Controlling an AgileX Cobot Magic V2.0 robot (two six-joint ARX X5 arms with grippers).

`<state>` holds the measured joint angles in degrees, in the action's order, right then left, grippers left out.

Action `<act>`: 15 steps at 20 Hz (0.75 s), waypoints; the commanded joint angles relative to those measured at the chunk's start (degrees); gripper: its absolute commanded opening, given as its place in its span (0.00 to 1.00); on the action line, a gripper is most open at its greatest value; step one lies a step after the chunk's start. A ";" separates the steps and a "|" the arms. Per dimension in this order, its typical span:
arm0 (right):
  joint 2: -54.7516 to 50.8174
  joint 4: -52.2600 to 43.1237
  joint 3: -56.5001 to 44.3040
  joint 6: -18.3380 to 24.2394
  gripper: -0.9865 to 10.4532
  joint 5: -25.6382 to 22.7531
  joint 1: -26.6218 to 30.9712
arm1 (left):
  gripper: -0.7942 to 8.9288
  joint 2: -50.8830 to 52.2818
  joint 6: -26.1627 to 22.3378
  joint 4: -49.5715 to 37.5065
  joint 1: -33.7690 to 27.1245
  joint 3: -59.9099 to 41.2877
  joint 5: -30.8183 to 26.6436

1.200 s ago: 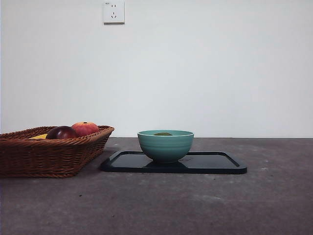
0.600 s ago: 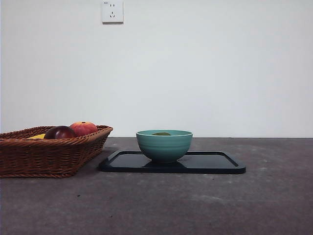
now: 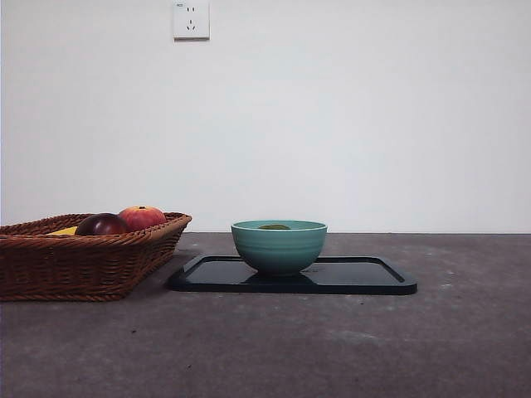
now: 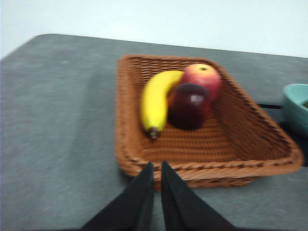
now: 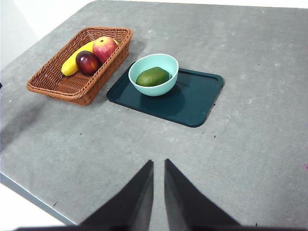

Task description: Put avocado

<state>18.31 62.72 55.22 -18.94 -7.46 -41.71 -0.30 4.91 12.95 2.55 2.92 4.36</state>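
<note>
The olive-green avocado [image 5: 152, 76] lies inside the teal bowl [image 5: 153, 74], which stands on the dark tray [image 5: 192, 98]. In the front view only the avocado's top [image 3: 274, 226] shows above the bowl's rim [image 3: 279, 245]. My right gripper [image 5: 158, 166] is shut and empty, high above the table's near side, well away from the bowl. My left gripper [image 4: 157, 168] is shut and empty, just outside the near rim of the wicker basket [image 4: 202, 168]. Neither gripper shows in the front view.
The wicker basket [image 3: 79, 261] stands left of the tray [image 3: 357, 278] and holds a yellow banana [image 4: 155, 102], a dark red-purple fruit [image 4: 188, 105] and a red-orange peach-like fruit [image 4: 202, 77]. A wall socket [image 3: 191, 19] is on the back wall.
None apart from a slight shift of the front picture to the left between the earliest frame and now; the things have not moved.
</note>
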 commanded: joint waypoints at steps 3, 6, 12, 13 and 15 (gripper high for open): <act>0.22 -0.57 0.39 -0.55 0.12 -0.09 -0.52 | 0.11 0.13 -1.90 -2.21 0.11 -2.32 0.94; 0.22 -0.57 0.39 -0.55 0.12 -0.09 -0.52 | 0.11 0.13 -1.88 -2.29 0.11 -2.32 -0.26; 0.22 -0.59 0.39 -0.55 0.12 -0.09 -0.52 | 0.11 0.11 -1.88 -2.29 0.11 -2.29 -0.24; 0.22 -0.57 0.39 -0.55 0.12 -0.09 -0.52 | 0.11 0.11 -1.88 -2.29 0.11 -2.29 -0.24; 0.22 -0.57 0.39 -0.55 0.12 -0.09 -0.52 | 0.11 0.11 -1.88 -2.29 0.11 -2.29 -0.24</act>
<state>18.31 62.72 55.22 -18.94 -7.46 -41.71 -0.30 3.73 10.11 2.55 1.87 4.40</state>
